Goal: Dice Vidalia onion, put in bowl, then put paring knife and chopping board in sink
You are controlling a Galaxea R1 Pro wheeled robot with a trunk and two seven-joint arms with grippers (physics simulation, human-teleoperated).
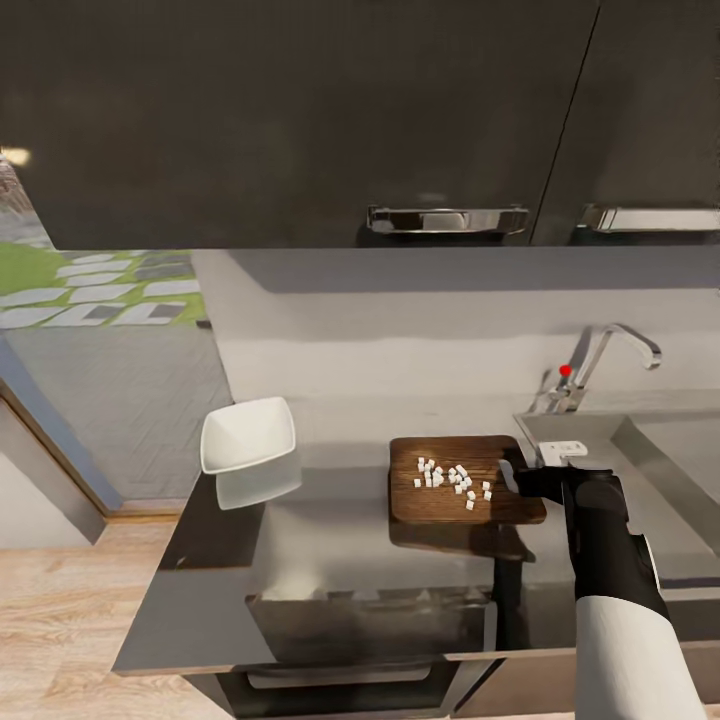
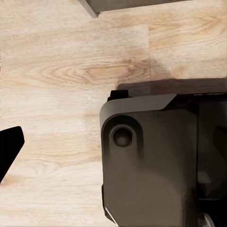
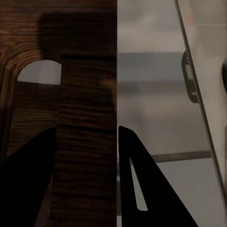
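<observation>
A: What are we looking at?

B: We see our right gripper [image 1: 527, 478] at the handle end of the chopping board [image 1: 440, 495], the end nearest the sink [image 1: 640, 440]. In the right wrist view its two dark fingers [image 3: 28, 165] straddle the strip of wood outside the board's handle slot [image 3: 40, 71], one finger over the board and one off its edge over the grey countertop [image 3: 156, 113]. The jaws stand partly apart. We cannot tell whether the pads actually press the wood.

A: Where is the onion?

B: Diced. Small white cubes [image 1: 452, 477] lie loose on the board, just ahead of the gripper toward the board's middle. The white bowl [image 1: 248, 433] sits well beyond the board's far end, away from the gripper, on the same countertop. We cannot make out the paring knife.

A: And our left gripper?

B: One dark fingertip [image 2: 9, 151] shows in the left wrist view over the wooden floor [image 2: 56, 71], beside the robot's base [image 2: 156, 165]. We cannot tell its opening.

A: What could go wrong?

B: We judge the grip shallow and at one end. If the board is lifted, it may sag or tilt and scatter cubes onto the countertop. Sliding it could spill them too.
</observation>
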